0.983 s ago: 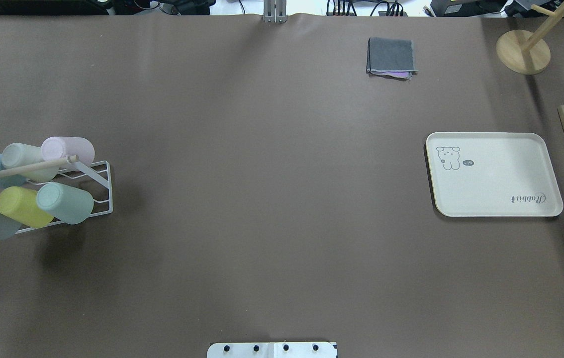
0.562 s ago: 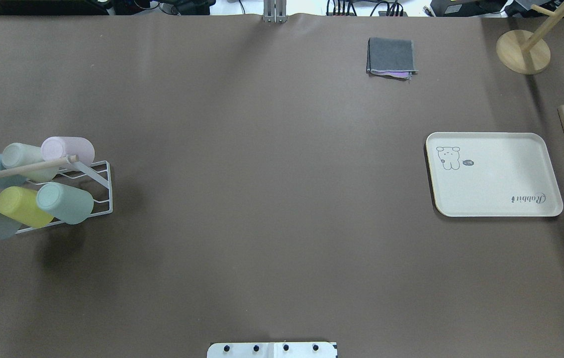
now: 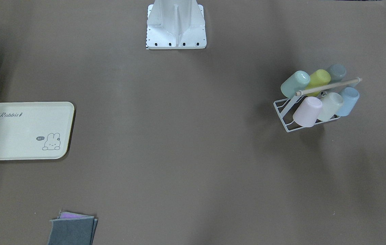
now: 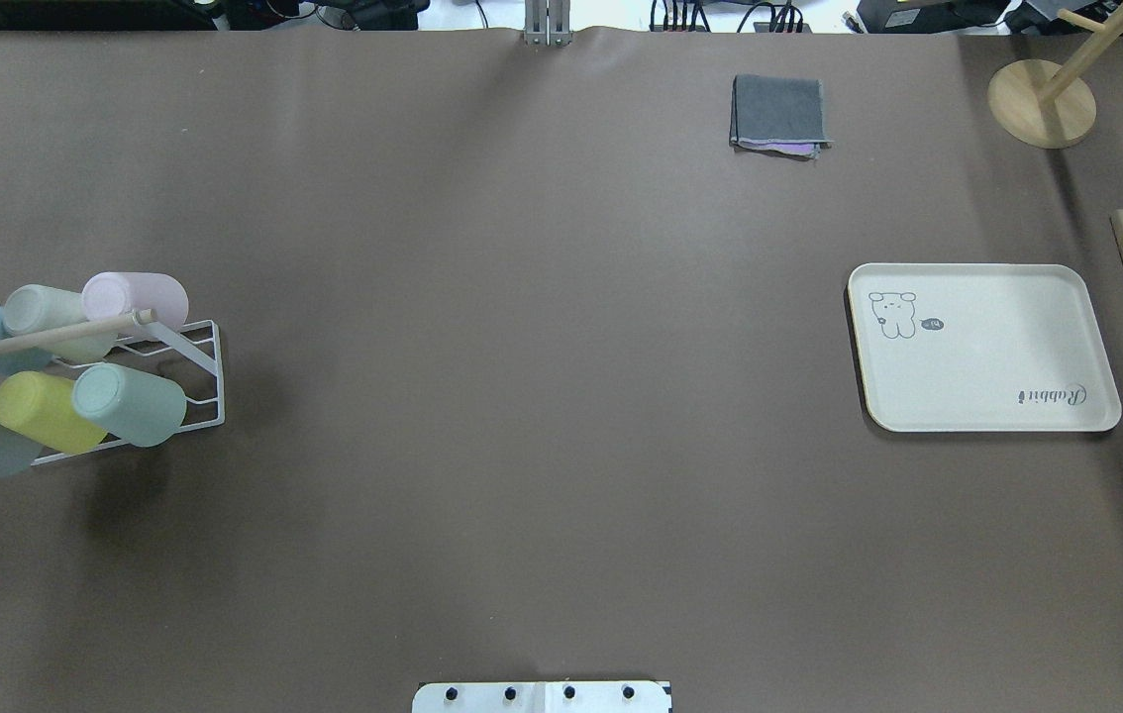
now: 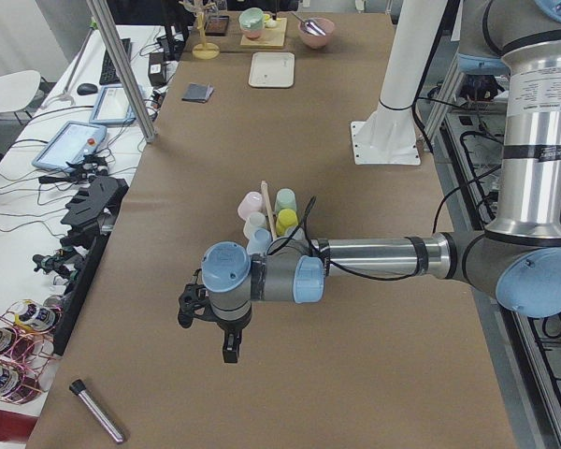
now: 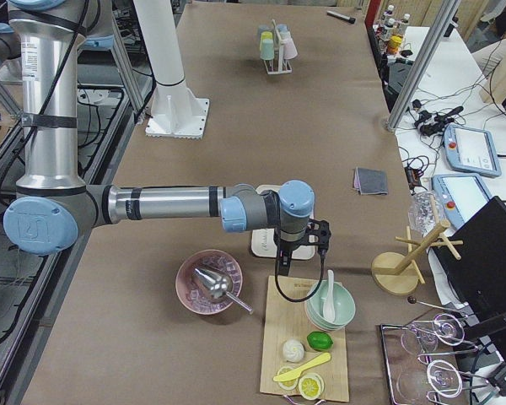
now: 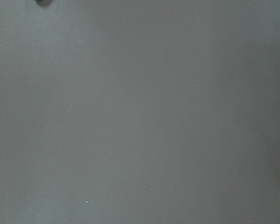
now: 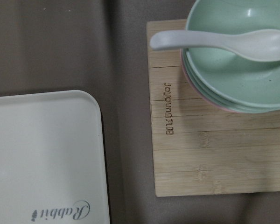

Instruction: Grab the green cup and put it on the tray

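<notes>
On the robot's left end of the table, the green cup (image 4: 131,404) sits tilted on a white wire rack (image 4: 205,342). It's right next to a yellow cup (image 4: 42,411) and across the rack's wooden bar (image 4: 37,337) from a pink cup (image 4: 136,297). The tray (image 4: 987,366) is way over at the other end, flat on the brown table (image 4: 542,396), well apart from the rack.

The left gripper (image 5: 208,332) hangs over bare table past the rack. It only shows up on the side camera, so honestly I can't tell if its fingers are spread or closed. Same deal with the right gripper (image 6: 302,251). It hovers by the tray's edge, beside a bamboo board (image 8: 214,140) carrying stacked green bowls (image 8: 242,79) and a white spoon (image 8: 224,42), and I can't tell its grip either.
</notes>
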`<state>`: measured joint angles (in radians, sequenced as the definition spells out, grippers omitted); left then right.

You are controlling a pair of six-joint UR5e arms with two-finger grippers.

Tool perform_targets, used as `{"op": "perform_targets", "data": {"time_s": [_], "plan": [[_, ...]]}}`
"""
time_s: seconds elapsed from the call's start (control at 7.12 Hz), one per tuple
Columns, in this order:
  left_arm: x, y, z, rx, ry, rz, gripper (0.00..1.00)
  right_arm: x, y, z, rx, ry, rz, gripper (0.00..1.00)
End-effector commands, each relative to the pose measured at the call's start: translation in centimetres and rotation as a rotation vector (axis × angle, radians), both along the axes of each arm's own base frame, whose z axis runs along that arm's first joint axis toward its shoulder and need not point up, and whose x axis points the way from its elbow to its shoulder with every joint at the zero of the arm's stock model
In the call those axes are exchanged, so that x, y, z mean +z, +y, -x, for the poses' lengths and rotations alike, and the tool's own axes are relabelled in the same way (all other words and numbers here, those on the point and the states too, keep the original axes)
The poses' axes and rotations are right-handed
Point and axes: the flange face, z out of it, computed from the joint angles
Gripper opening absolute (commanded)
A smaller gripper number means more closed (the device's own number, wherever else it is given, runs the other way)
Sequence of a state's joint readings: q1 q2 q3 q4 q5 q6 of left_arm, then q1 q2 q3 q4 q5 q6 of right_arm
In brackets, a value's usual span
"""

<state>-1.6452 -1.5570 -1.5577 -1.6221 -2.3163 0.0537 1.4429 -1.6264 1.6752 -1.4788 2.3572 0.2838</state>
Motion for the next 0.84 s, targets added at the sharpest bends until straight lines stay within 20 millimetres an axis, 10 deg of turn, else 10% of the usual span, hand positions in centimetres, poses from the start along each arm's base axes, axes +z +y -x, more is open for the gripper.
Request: {"op": "perform_targets", "data": {"time_s": [0.0,0.42,0.7], "plan": [[-1.9,-0.1,0.0,-0.003,0.005,-0.034,0.99,0.3,0.1,0.8,0.001,0.011,0.022,0.98],[-10.0,-0.1,-0.9,-0.037,0.041,-0.095,0.99,0.2,-0.2,3.8,-0.01,0.021,0.056,0.97],[-16.6,0.1,-6.9,0.025,0.059,-0.149,0.99,-0.4,-0.6,6.6,-0.004,0.019,0.1,0.97]]}}
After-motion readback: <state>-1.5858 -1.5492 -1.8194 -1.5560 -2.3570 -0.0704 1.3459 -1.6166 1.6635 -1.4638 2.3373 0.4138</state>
